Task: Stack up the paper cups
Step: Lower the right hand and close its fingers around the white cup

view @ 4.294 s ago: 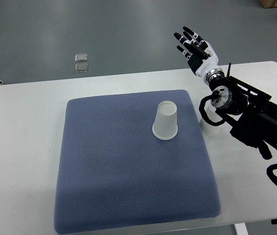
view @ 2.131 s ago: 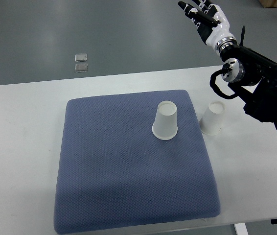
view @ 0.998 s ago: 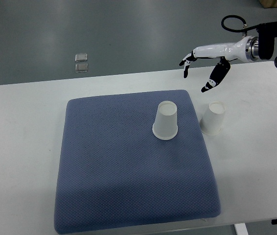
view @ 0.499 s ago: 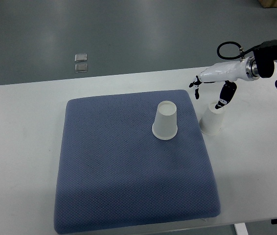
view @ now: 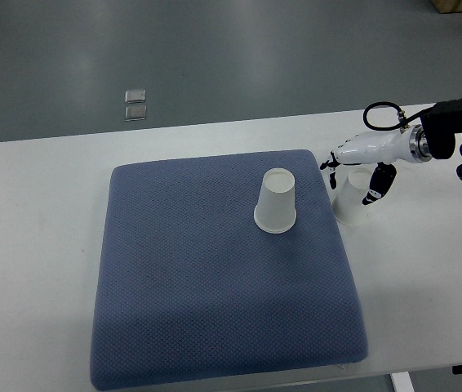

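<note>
— Blue quilted fabric, that square pad [view: 215,278], takes up most of the white tabletop [view: 35,245]. Where are the cups?

— One white paper cup, upside down [view: 276,202], stands on the pad towards its upper right corner. The second white paper cup [view: 352,200] sits off the pad on the bare table, just beside the pad's right edge, also upside down.

— And the hand?

— The white and black right hand [view: 360,163] comes in from the right edge of the frame, upper right, on a black arm with a looped cable. Its fingers [view: 330,170] hang down spread on one side of the second cup and its thumb [view: 376,186] on the other, straddling the cup's top. Whether they press on the cup I cannot tell; they look parted, not clamped.

— Anything in the way?

— Nothing lies between the two cups except the pad's raised edge. Two small clear square tiles [view: 135,104] lie on the grey floor at upper left, well apart from everything.
</note>
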`<move>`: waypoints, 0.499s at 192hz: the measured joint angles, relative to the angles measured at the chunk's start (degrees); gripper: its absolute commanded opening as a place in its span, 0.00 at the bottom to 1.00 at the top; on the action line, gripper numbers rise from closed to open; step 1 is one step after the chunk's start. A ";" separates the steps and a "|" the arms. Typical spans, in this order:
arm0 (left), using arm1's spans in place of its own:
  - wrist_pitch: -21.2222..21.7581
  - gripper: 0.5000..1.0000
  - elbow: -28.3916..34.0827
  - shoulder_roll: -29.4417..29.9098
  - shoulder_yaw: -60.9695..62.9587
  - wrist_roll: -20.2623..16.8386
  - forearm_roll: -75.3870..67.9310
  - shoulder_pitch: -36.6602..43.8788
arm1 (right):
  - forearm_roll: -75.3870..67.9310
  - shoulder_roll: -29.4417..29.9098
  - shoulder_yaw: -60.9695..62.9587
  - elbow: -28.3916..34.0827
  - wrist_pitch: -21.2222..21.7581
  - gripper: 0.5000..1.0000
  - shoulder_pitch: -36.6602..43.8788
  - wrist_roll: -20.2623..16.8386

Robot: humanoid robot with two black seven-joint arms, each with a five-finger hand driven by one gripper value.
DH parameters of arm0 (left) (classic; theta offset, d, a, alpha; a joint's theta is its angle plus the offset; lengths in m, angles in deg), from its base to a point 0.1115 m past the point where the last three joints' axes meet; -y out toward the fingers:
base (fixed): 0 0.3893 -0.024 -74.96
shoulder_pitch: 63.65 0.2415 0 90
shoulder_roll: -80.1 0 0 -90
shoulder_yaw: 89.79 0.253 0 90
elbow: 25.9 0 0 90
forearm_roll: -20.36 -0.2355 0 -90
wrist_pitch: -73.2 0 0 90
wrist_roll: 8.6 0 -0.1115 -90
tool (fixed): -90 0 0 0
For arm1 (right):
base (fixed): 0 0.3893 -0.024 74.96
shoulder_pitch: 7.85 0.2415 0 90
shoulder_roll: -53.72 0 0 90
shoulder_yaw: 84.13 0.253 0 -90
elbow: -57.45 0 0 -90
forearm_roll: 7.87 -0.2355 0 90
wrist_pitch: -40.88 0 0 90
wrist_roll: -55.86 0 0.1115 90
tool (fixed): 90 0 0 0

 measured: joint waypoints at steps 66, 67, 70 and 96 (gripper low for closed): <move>0.00 1.00 0.00 0.00 0.00 0.01 0.00 0.00 | 0.18 0.13 0.00 -1.79 -4.32 0.82 -3.67 0.13; 0.00 1.00 0.00 0.00 0.00 0.01 0.00 0.00 | 0.21 0.13 0.00 -1.83 -4.36 0.82 -3.72 0.13; 0.00 1.00 0.00 0.00 0.00 0.01 0.00 0.00 | 0.31 0.13 0.00 -1.94 -4.46 0.82 -3.86 0.13; 0.00 1.00 0.00 0.00 0.00 0.02 0.00 0.00 | 0.94 0.13 -0.07 -2.93 -5.31 0.82 -4.67 0.13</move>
